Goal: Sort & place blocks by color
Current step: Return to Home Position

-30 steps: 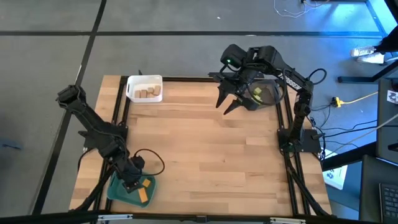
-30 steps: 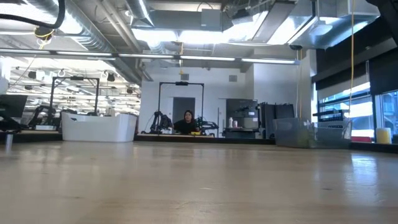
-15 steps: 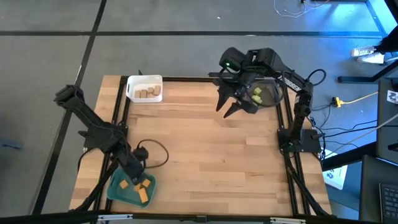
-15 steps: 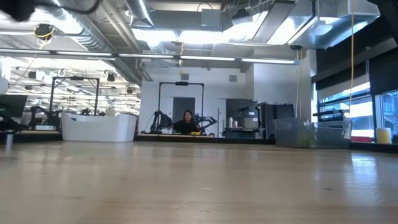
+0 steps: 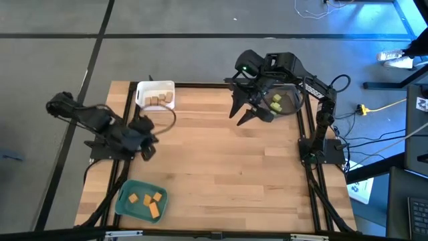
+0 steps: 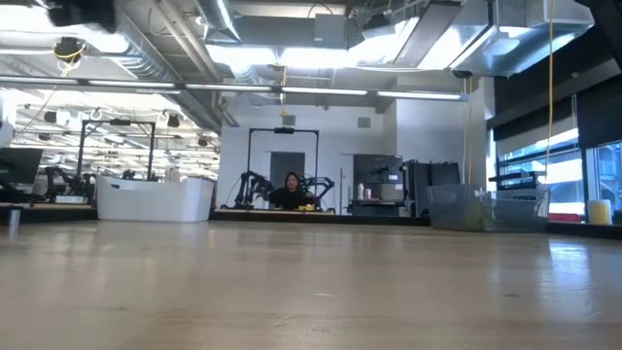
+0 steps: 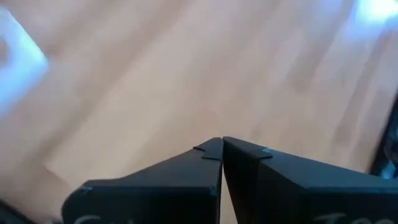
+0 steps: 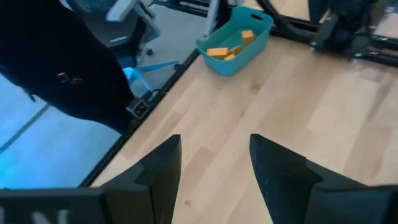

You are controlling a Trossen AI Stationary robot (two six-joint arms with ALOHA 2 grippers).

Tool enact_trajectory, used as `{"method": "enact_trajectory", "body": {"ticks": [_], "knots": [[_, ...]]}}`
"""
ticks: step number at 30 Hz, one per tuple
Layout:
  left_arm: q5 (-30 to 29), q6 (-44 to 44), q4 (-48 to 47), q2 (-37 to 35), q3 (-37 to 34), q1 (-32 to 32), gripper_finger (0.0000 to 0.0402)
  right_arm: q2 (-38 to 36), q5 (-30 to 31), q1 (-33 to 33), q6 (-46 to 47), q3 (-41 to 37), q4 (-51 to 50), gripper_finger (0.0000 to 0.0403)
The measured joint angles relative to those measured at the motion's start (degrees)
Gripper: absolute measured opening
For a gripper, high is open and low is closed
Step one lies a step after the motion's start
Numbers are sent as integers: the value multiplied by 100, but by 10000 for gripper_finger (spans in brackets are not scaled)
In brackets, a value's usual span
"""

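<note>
Overhead, green blocks (image 5: 276, 100) lie half-hidden under the right arm (image 5: 319, 89). Wrist views show the left pincer (image 7: 222, 142) pressed together and the right pincer (image 8: 214, 143) wide.

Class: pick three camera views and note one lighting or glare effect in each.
High view: blue light pools on the floor at top right. Low view: ceiling lights glare white. Right wrist view: blue glow on the floor beside the open right end effector.
</note>
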Motion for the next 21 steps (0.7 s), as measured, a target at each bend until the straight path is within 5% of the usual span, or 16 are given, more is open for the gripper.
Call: {"method": "enact_trajectory", "body": {"ticks": [7,15,21], "knots": [[-636,1872,221,-625,151,778,1,0,747,0,620,0,440,176],[-514,3360,794,-1287,149,1634,0,0,1140,-131,888,0,392,18],[-497,3912,885,-1632,149,2077,0,0,1477,-249,926,0,-61,5]]}}
